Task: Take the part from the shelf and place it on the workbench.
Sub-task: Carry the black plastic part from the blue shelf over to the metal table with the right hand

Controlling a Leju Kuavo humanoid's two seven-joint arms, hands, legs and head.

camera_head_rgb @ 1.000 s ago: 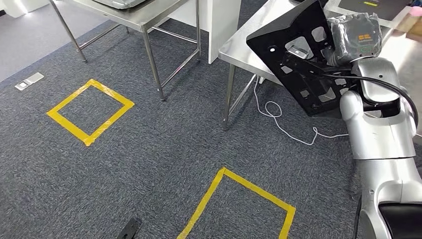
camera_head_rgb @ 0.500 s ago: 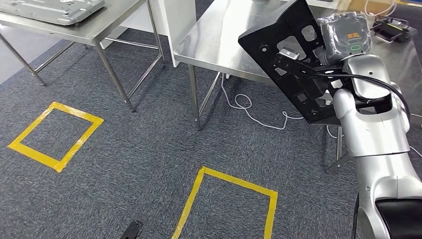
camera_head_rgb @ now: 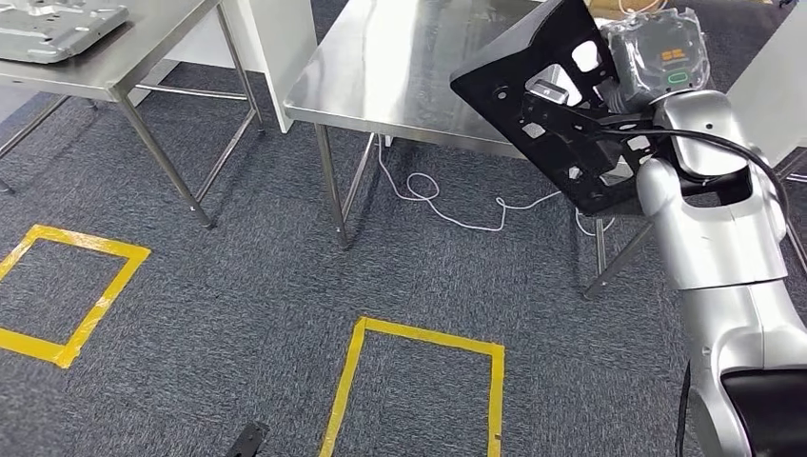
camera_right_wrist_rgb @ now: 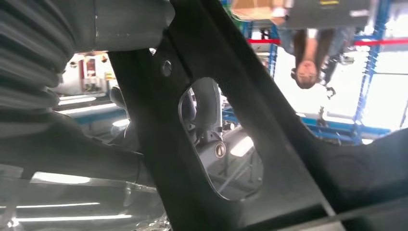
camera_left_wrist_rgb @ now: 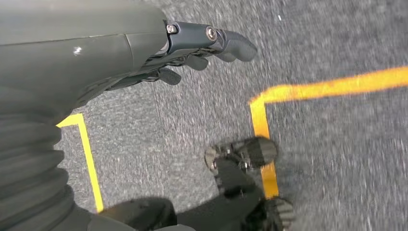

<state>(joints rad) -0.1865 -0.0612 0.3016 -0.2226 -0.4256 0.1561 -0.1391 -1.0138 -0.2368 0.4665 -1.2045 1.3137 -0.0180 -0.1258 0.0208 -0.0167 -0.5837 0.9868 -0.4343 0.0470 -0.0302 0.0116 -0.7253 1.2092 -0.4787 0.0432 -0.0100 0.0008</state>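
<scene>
The black part (camera_right_wrist_rgb: 269,144) fills the frame, fingers (camera_right_wrist_rgb: 207,113) showing through its cutout.

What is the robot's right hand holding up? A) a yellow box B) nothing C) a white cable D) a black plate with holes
D: the right hand holds a black plate with holes tilted above the steel table.

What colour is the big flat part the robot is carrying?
Black, with cut-out holes. The part, held up by the right hand, shows best in the head view.
</scene>
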